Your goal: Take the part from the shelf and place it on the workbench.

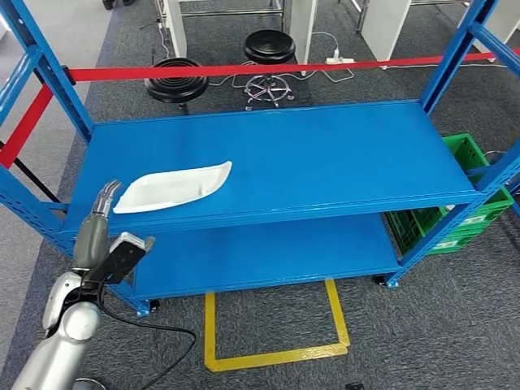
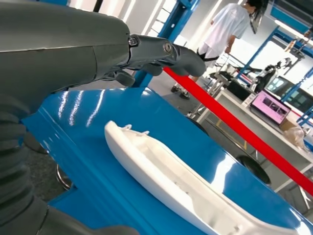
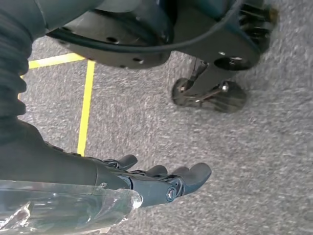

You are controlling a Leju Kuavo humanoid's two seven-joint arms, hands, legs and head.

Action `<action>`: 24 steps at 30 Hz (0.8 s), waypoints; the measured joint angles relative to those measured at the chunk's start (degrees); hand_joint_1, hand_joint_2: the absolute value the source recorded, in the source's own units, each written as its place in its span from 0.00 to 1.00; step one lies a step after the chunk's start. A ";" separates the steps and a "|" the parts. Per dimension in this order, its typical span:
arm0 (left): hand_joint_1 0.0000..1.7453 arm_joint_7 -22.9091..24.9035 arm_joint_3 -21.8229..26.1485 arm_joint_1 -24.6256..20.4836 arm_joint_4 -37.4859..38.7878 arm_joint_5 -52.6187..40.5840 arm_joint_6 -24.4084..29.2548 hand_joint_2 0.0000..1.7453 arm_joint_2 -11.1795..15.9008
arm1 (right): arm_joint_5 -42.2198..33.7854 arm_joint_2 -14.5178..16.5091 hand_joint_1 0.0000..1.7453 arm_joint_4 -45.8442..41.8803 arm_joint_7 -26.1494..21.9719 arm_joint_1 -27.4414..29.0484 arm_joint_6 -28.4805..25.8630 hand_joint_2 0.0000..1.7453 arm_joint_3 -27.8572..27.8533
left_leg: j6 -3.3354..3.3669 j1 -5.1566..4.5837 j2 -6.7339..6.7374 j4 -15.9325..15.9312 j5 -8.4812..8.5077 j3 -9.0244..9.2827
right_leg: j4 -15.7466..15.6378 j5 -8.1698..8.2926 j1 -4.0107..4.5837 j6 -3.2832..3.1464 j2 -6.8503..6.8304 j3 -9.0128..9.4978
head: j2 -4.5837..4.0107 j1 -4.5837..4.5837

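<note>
Left hand [image 1: 101, 215] at the shelf's [image 1: 344, 154] front left edge, fingers apart, holding nothing, just beside the part [image 1: 175, 186]. Right hand [image 3: 147, 181] hangs over grey carpet [image 3: 258, 171], fingers spread, empty. One white part lies flat on the blue upper shelf. Two black stools [image 1: 176, 81] behind; green crates [image 1: 457, 211] at right.

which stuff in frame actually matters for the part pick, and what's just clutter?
Job:
- white part lying on the upper shelf
- left hand, open, at the shelf's front edge beside the part, not touching it
- right hand, open, hanging over the floor

Clutter:
- two black stools
- green crates
- red tape
- yellow floor marking
</note>
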 joint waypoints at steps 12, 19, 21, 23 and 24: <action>0.00 0.00 0.08 0.30 -0.06 -0.03 0.07 1.00 -0.20 | 0.10 -0.03 0.00 0.03 0.19 0.06 -0.26 1.00 -0.02 | -1.69 -0.47 -0.39 0.50 -2.06 1.39 | -9.91 6.30 -0.03 -2.12 0.12 3.81 | 0.00 -0.43; 0.00 0.44 -0.03 0.64 -0.10 -0.39 -3.12 1.00 0.11 | 0.30 -0.04 0.00 0.04 0.39 0.06 -0.56 1.00 -0.04 | -3.04 0.12 -0.08 14.68 -6.04 -7.11 | -10.23 6.02 -0.35 -2.81 0.05 4.34 | 0.00 -1.01; 0.00 1.56 -0.21 0.56 -0.10 -1.01 -5.04 1.00 0.47 | 0.27 -0.04 0.00 0.04 0.40 0.05 -0.56 1.00 -0.04 | -3.07 0.28 0.07 7.66 -1.64 -4.04 | -10.22 5.84 -0.41 -2.49 0.15 4.62 | 0.00 -1.02; 0.00 3.77 -0.56 0.13 -0.10 -2.36 -6.98 1.00 0.78 | 0.13 -0.04 0.00 0.03 0.24 -0.05 -0.54 1.00 -0.09 | -2.75 0.29 0.06 1.61 0.50 -1.22 | -10.13 5.66 -0.26 -1.89 0.24 4.71 | 0.00 -1.02; 0.00 5.14 -0.79 -0.22 -0.10 -3.23 -7.82 1.00 0.91 | 0.04 -0.04 0.00 0.02 0.10 -0.15 -0.51 1.00 -0.13 | -2.57 0.30 0.02 0.39 0.62 -0.72 | -10.09 5.56 -0.12 -1.81 0.25 4.60 | 0.00 -1.01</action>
